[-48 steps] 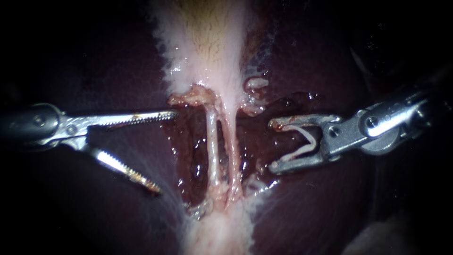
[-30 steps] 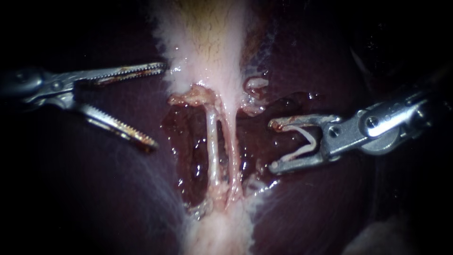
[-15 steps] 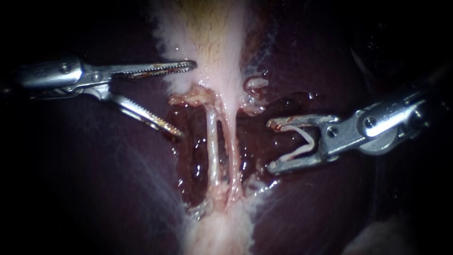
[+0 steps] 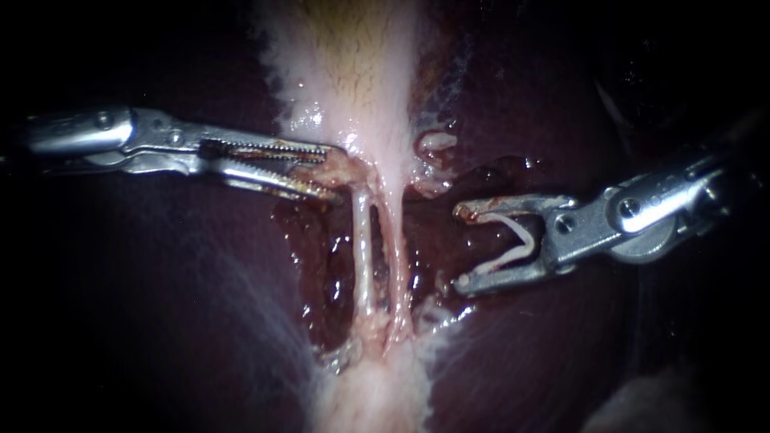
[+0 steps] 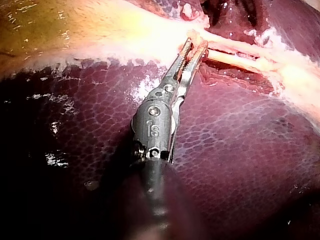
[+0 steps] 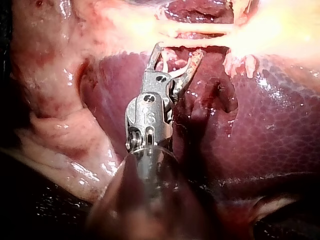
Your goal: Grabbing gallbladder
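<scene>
Most of my endoscope view is liver [image 4: 160, 321], dark purple and glossy, filling both flanks from 7 o'clock up to 10 and from 2 down to 5. Next in size is the gallbladder [image 4: 353, 72], a pale band that drops from 12 o'clock to the centre and narrows there to a ragged, reddish edge. Below that edge lies a wet red pit [image 4: 317, 240], and a paler strip [image 4: 373, 401] runs from its foot to 6 o'clock.

From 9 o'clock my left instrument [image 4: 333, 172] reaches to the gallbladder's ragged edge. Its toothed jaws stand narrow, one on each side of that fringe, and pinch it. The left wrist view shows the same thing, with the tips closed on the little nub where the gallbladder ends.

From 3 o'clock my right instrument [image 4: 463, 247] hangs over the pit's edge, its jaws spread wide and apart from the tissue ahead.

Two thin tubes [image 4: 362, 248] run side by side down the pit, from the gripped fringe towards 6 o'clock. They stand between the two instruments, and the one nearer 3 o'clock is the first in front of the right jaws.

A white V-shaped clip [image 4: 517, 240] sits in the right jaws, one leg along each jaw, its open end towards the tubes. A small pale lump [image 4: 435, 143] clings to the pit's rim at 1 o'clock of the tubes, just beside the gallbladder.
</scene>
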Robot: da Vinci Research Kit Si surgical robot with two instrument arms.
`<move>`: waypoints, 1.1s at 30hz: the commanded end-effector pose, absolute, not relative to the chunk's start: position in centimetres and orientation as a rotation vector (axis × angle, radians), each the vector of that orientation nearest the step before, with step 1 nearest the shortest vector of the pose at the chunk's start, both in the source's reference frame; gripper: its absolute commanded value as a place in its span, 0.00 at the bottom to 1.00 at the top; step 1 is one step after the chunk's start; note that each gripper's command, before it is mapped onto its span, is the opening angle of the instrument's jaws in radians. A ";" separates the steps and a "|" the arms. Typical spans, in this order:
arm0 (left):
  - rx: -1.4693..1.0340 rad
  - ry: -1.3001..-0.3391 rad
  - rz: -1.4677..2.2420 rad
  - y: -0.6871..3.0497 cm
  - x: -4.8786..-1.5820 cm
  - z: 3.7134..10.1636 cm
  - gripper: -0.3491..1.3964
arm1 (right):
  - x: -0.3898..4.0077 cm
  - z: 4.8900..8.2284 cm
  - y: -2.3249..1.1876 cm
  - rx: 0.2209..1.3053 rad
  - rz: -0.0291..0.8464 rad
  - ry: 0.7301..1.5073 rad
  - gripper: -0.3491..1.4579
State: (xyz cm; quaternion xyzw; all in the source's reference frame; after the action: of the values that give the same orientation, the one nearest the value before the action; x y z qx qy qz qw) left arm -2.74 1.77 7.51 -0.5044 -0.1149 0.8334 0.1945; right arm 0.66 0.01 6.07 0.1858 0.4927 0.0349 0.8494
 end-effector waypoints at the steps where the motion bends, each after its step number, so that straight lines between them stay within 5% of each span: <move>1: -1.408 -0.321 2.338 1.77 -2.73 7.51 0.14 | 0.66 6.06 0.01 0.392 0.073 1.038 0.47; 6: -1.391 -0.320 2.334 1.77 -2.70 7.48 0.00 | 0.66 6.06 0.01 0.392 0.073 1.038 0.47; 33: -1.288 -0.383 2.246 1.81 -2.50 6.05 0.00 | 0.66 6.07 0.01 0.392 0.073 1.038 0.47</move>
State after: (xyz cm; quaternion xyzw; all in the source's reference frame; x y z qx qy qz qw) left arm -2.50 1.80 6.06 -0.4748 -0.1413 0.8289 0.2599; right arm 0.66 0.01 6.07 0.1859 0.4929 0.0346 0.8493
